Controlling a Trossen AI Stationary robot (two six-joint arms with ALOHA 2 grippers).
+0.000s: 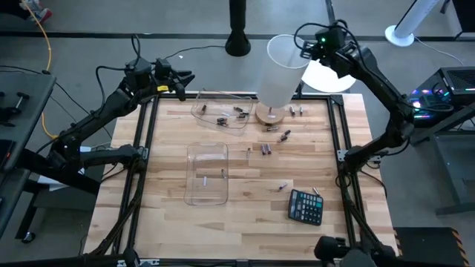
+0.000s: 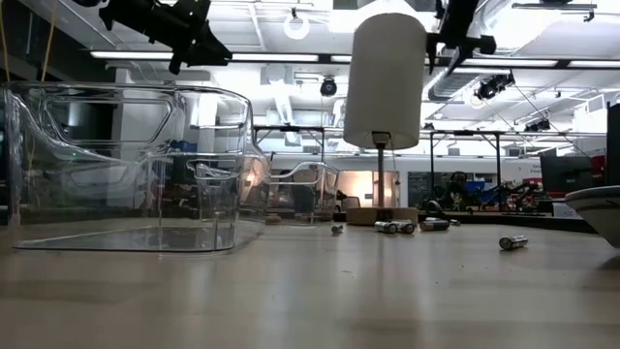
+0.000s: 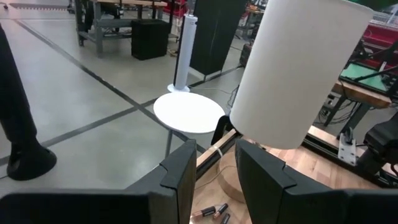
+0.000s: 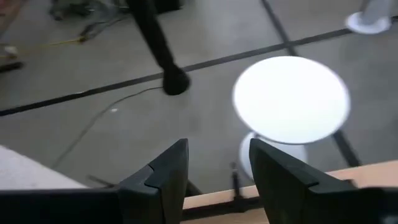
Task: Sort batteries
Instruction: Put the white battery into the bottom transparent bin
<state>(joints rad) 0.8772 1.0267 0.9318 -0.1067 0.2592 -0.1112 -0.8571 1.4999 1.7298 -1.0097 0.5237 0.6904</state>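
Observation:
Small dark and silvery batteries (image 1: 265,150) lie scattered on the wooden table, mostly near the lamp's base (image 1: 271,115); the low view shows some of these batteries (image 2: 512,242). More lie inside the far clear bin (image 1: 223,113), and two in the near clear bin (image 1: 207,173). My left gripper (image 1: 185,80) hangs open, high over the table's far left corner. In its wrist view the left gripper (image 3: 216,180) has batteries (image 3: 211,213) below it. My right gripper (image 1: 306,50) is open, high beyond the far edge beside the lampshade (image 1: 282,70); its wrist view shows the right gripper (image 4: 217,168) over the floor.
A lamp with a tall white shade (image 2: 386,73) stands on a round wooden base at the table's far middle. A black calculator (image 1: 306,206) lies near the near right corner. A white round stand (image 4: 291,99) sits on the floor beyond the far edge.

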